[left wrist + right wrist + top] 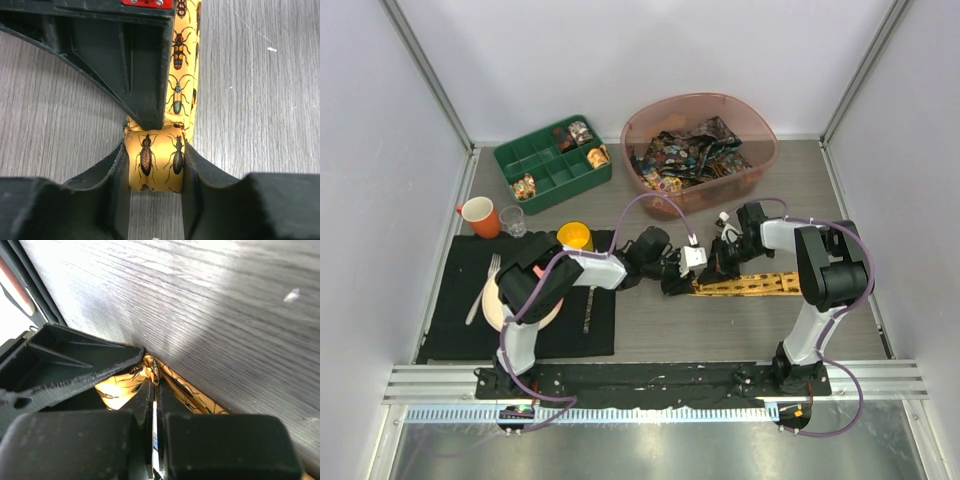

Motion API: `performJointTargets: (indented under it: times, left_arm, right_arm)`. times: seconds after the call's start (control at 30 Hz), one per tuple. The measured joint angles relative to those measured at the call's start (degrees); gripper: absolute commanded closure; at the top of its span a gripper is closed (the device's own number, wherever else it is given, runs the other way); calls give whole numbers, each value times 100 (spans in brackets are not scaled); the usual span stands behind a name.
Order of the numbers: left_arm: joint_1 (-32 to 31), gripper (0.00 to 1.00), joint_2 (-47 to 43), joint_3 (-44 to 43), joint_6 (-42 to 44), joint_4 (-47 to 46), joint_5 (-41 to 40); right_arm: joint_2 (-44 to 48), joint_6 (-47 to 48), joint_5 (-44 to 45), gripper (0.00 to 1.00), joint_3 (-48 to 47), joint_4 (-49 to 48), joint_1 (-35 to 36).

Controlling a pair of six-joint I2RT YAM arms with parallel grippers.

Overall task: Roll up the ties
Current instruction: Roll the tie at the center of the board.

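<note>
Tie (750,285): yellow, beetle print; flat on the table (720,335), running from its centre toward the right edge, left end rolled
Left gripper (152,167): clamps the rolled end from both sides
Right gripper (154,382): fingers pressed together, tips touching the tie just beside the roll
Other ties (695,155): in the bin (765,165) and the green tray at the far edge

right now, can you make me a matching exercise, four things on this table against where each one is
1 yellow beetle tie
2 dark printed ties
3 fork
4 rolled-up ties

a pink tub
b black mat, beside the plate
c green tray compartments
d bare table, rolled end in the left tool

Pairs: 1-d, 2-a, 3-b, 4-c
</note>
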State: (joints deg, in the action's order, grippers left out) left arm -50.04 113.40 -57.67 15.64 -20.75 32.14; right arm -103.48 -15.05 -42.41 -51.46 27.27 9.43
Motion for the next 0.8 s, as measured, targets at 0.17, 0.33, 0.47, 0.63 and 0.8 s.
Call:
performJointTargets:
  times: [0.17, 0.33, 0.47, 0.63, 0.8]
  left_arm:
    - [-50, 81, -190, 144, 378, 122, -330]
    - [-92, 82, -334, 175, 728, 409, -546]
    - [-109, 82, -341, 92, 890, 584, -577]
    - [-136, 80, -341, -26, 1043, 817, -614]
    - [-149, 78, -337, -107, 1189, 979, -623]
  right_arm:
    - [-42, 120, -15, 89, -138, 136, 66]
    - [20, 358, -33, 70, -275, 385, 15]
    - [348, 428, -192, 54, -275, 656, -151]
    - [741, 127, -557, 52, -129, 424, -52]
    - [695, -210, -658, 54, 35, 50, 262]
